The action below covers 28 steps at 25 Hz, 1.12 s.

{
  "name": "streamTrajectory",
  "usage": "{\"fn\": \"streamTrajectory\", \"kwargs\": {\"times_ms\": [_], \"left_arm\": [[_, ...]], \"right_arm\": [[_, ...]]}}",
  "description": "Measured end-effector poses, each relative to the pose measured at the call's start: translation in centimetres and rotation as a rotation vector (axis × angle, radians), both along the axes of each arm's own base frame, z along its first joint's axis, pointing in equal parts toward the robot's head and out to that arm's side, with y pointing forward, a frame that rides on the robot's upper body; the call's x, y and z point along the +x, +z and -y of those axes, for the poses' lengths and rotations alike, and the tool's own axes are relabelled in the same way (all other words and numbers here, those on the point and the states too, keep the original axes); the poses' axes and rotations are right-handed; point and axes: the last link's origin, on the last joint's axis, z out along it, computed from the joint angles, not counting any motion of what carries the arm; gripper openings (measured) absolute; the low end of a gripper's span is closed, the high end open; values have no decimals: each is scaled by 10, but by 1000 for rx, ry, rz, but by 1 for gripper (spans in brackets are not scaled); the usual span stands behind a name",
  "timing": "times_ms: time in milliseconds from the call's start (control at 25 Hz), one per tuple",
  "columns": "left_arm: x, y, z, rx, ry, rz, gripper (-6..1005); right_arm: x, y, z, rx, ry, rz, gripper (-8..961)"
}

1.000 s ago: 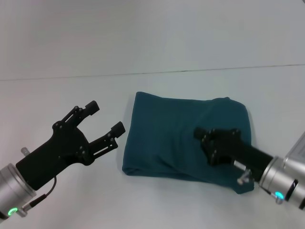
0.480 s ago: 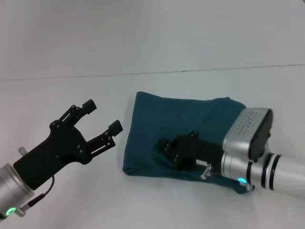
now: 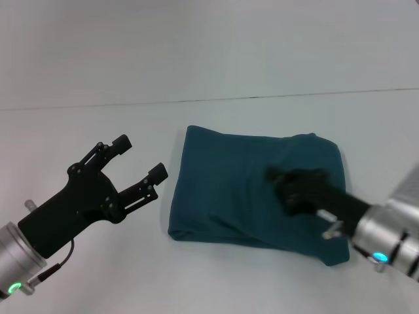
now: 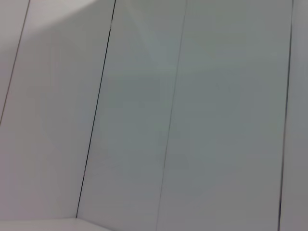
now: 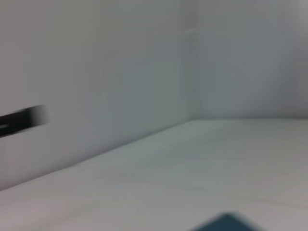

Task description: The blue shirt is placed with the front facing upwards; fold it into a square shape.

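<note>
Both fingers of left gripper (image 3: 139, 159) splayed, holding nothing, beside blue shirt (image 3: 229, 183).

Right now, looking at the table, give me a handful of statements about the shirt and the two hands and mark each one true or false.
1. The blue shirt lies folded into a compact, roughly rectangular bundle on the white table. True.
2. The left hand is gripping the shirt's edge. False: it hangs open beside the shirt, not touching it.
3. The right hand is over the shirt's right half. True.
4. White chest lettering shows on the shirt's top surface. False: only plain blue cloth shows.
5. The shirt is spread flat with both sleeves out. False: no sleeve sticks out; it is folded.
</note>
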Motion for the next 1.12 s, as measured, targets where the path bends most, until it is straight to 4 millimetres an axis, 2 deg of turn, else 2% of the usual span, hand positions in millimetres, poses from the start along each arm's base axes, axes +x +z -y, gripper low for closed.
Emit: {"fn": "streamTrajectory", "kwargs": {"times_ms": [40,200,400,520,680,840,1120], "left_arm": [[0,0,0,1,-1,-1,848],[1,-1,0,1,-6,-5,839],[2,-2,-1,-1,-10,-6,829],[3,-2,-1,-3,-14,-6,823],[9,-7,-6,-5,-28,-13,814],[18,-26,-17,4,-49,-74,806],[30,-71,-29,-83,-13,-184,791]], "right_arm": [[16,7,4,74,-73,-3,11],[27,6,9,83,-113,27,12],[20,-11,21,-34,-19,89,12],[14,-12,28,-54,44,74,13],[21,16,26,126,-35,-65,13],[39,48,23,339,-170,-166,14],[59,70,29,464,-268,-208,15]]}}
